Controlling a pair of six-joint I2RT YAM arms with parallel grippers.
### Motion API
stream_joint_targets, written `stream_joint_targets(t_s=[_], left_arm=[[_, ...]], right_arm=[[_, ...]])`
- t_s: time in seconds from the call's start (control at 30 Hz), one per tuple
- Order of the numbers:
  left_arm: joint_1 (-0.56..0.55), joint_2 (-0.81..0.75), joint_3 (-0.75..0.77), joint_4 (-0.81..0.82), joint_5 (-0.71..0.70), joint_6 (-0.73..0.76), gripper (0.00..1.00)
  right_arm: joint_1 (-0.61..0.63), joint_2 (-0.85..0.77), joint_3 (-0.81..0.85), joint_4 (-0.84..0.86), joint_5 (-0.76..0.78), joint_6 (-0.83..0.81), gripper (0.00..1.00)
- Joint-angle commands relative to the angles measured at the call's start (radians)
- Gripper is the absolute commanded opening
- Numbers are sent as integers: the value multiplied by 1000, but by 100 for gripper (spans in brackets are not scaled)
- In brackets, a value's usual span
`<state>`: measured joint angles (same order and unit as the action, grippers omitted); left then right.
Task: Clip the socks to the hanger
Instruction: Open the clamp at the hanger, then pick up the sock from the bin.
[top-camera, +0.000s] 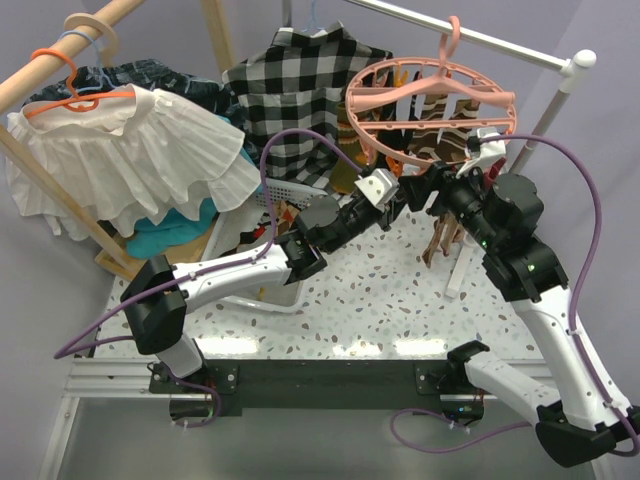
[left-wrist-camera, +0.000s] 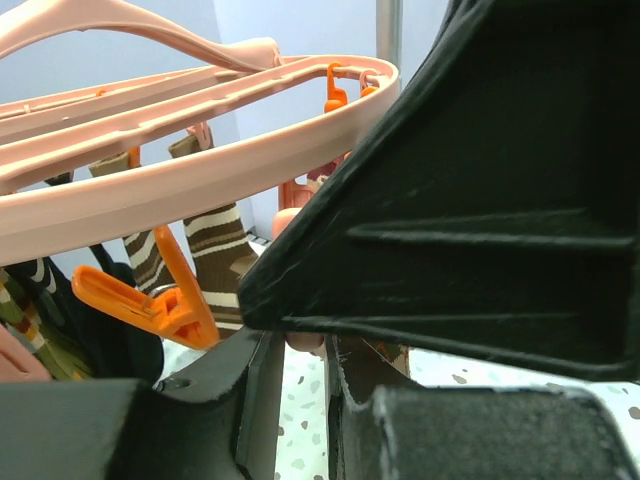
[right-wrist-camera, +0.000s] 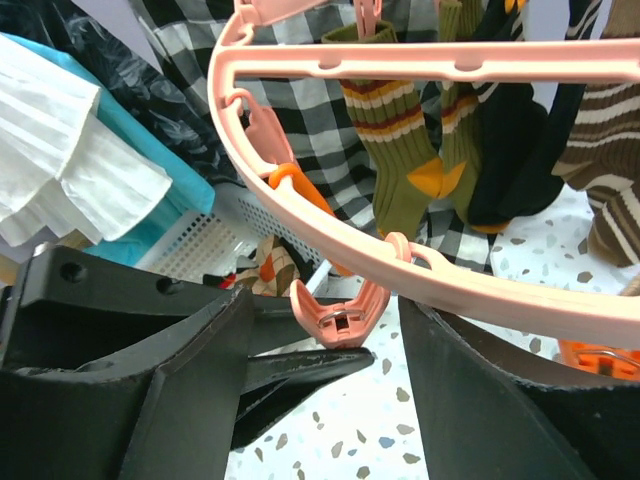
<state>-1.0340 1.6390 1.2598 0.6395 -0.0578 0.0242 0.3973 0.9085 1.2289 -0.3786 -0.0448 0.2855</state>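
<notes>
Terrazzo bench (top-camera: 400, 290) stood before a lilac wall (top-camera: 612, 150). Hanger (top-camera: 355, 100) hung from a rail (top-camera: 480, 38), ring near level, hook up, socks (right-wrist-camera: 395, 150) dangling. Right tool (right-wrist-camera: 322, 372) gaped around a peg (right-wrist-camera: 335, 312), holding nothing; I could not tell the left tool's (left-wrist-camera: 305, 385) grip.

hanger (right-wrist-camera: 520, 58): salmon pink | sock (right-wrist-camera: 390, 150): olive, striped | shirt (top-camera: 285, 90): black-white check

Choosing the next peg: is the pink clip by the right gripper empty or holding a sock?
Empty: the pink clip hangs bare under the hanger, no fabric inside.
</notes>
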Motion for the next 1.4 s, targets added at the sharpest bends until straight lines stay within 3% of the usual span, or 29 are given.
stream_joint_targets(t_s=[0.0,0.27,0.3,0.53,0.73,0.93,1.13,1.37], left_arm=[[0,-24,39,11,38,-17,0],[0,-27,39,-17,44,-49,0],[0,-28,38,-21,46,-50,0],[0,-59,9,-43,42,-70,26],[2,-145,-56,-112,-11,-84,53],[41,-277,-164,-282,-145,-147,66],[184,-367,-260,-533,-264,-268,67],[410,-207,-180,-812,-206,-333,64]], right_arm=[[0,10,-6,90,0,20,62],[0,9,-11,124,-1,18,44],[0,7,-11,124,0,18,38],[-2,-5,-22,118,16,4,11],[-2,-7,-28,115,20,0,9],[-2,-5,-34,115,23,-5,9],[-2,-8,-39,112,25,-11,9],[0,-7,-45,110,25,-11,9]])
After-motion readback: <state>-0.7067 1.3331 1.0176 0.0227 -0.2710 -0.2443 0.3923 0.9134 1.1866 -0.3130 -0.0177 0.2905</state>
